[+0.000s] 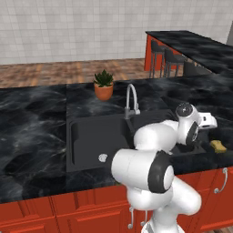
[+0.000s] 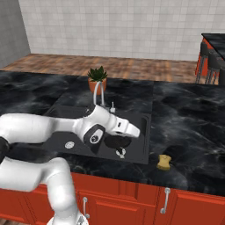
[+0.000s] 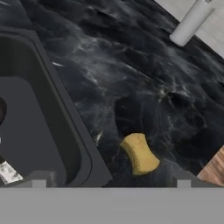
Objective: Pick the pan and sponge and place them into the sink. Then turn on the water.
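We see sink (image 2: pixel 145 132) set in counter (image 2: pixel 189 132). Faucet (image 2: pixel 100 94) behind sink, plant pot (image 2: pixel 96 83) behind faucet. Sponge (image 2: pixel 165 161) on counter, just right of sink, near front edge. Pan (image 2: pixel 117 142), we think, in sink's right basin, under arm (image 2: pixel 52 127).

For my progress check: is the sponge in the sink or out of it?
Out. The sponge lies on the dark counter beside the sink, apart from its rim.

Yellow sponge (image 3: pixel 139 153) lying flat on dark counter between and just ahead of the pincer (image 3: pixel 111 180) tips, black pan (image 2: pixel 117 142) sitting in black double-basin sink (image 1: pixel 84 136) below pincer's wrist
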You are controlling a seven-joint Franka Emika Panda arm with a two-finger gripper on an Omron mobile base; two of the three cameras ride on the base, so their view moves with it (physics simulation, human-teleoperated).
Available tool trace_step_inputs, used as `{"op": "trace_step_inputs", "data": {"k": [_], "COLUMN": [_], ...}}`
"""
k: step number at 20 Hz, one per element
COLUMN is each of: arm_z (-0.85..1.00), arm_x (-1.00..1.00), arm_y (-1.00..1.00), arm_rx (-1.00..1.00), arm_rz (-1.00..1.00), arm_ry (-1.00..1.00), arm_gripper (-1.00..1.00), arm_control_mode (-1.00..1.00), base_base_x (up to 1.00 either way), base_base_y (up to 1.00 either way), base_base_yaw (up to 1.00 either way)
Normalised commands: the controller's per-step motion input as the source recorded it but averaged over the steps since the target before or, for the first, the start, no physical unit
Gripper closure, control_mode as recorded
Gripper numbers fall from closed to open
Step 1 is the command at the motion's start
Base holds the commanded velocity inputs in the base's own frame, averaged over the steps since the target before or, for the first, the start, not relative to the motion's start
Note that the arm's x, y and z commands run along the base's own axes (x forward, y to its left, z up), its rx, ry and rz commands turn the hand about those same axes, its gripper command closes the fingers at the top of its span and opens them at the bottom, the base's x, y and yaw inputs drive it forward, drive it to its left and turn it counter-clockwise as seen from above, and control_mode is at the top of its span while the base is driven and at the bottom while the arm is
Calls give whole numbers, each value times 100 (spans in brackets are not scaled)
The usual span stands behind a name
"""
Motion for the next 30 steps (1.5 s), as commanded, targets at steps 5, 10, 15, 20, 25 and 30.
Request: {"op": "trace_step_inputs", "data": {"k": [5,10,15,20,25,30], "arm_z": [-2,-16,4,23,20,-6], "arm_x": [3,2,0,0,0,0], "arm_y": [-21,-34,-30,-23,-17,-26], "arm_rx": [9,7,6,4,3,9], "arm_rz": [-3,0,0,0,-2,0], "arm_ry": [22,3,9,11,18,9], "arm_gripper": [-100,-100,-100,-100,-100,-100], "arm_control_mode": [-100,-100,-100,-100,-100,-100], "base_base_x": [0,0,0,0,0,0], "base_base_y": [0,0,0,0,0,0], "base_base_yaw": [0,0,0,0,0,0]}}
